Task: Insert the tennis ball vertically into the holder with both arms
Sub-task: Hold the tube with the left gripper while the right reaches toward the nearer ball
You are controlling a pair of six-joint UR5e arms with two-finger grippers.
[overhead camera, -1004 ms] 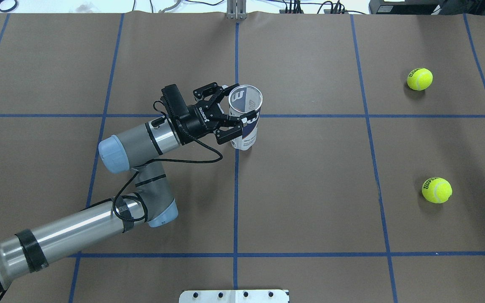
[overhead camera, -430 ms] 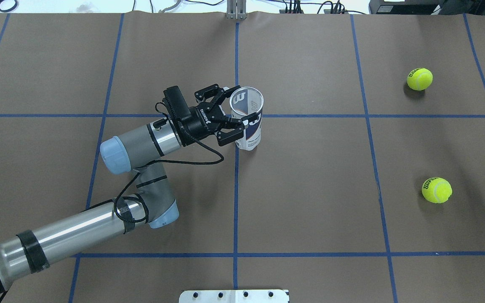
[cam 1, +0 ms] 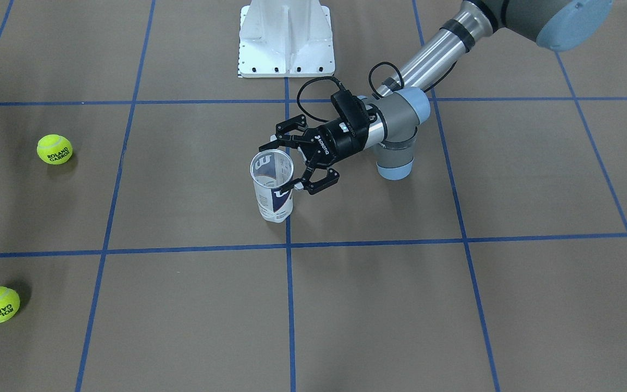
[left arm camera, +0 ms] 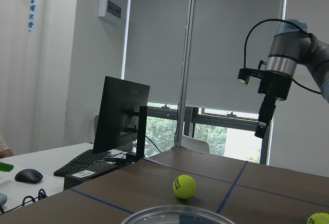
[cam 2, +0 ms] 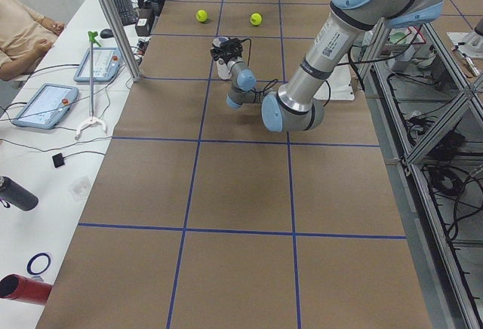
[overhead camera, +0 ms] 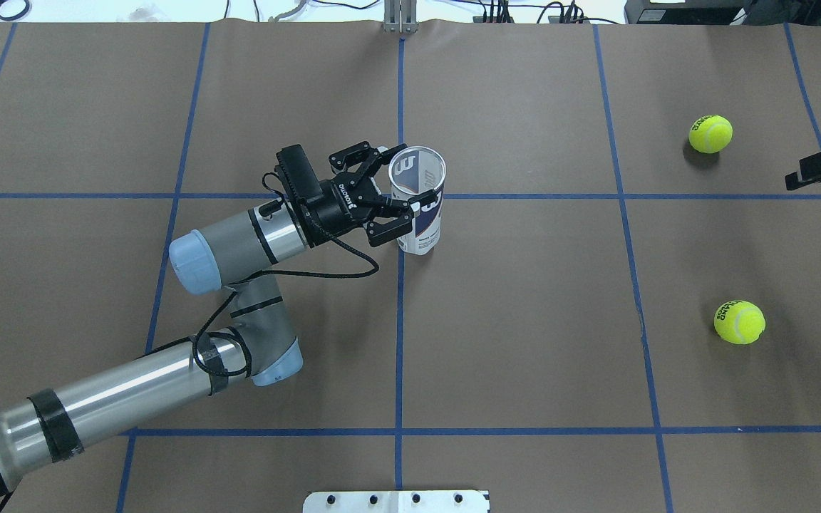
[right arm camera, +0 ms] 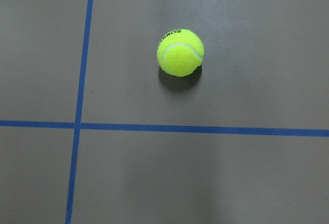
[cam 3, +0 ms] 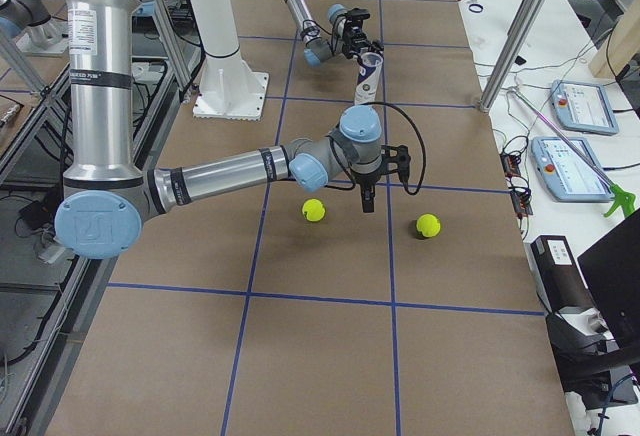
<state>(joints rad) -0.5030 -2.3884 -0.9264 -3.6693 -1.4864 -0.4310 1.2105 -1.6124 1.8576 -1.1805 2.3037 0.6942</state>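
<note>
The likeliest trouble is waiting at the mouth of the tennis-ball can (overhead camera: 421,214). It is thin clear plastic, so if the left gripper (overhead camera: 400,187) is squeezing too hard, the rim may be going oval and a ball could jam there instead of dropping in. A ball arriving off-centre could also be knocking the rim and tilting the can in the grasp. Either ball may go rolling off if a finger is landing on it unevenly.

The left gripper is spread wide and clamping the can's upper wall. It is holding the can upright, mouth up, around the middle of the table (overhead camera: 524,320), a little toward the far edge. The right gripper (overhead camera: 813,173) is hovering by the right edge, carrying nothing. It is sitting between one tennis ball (overhead camera: 710,134) toward the far right corner and a second tennis ball (overhead camera: 739,321) farther down that edge. Whether its fingers are apart I cannot tell.
</note>
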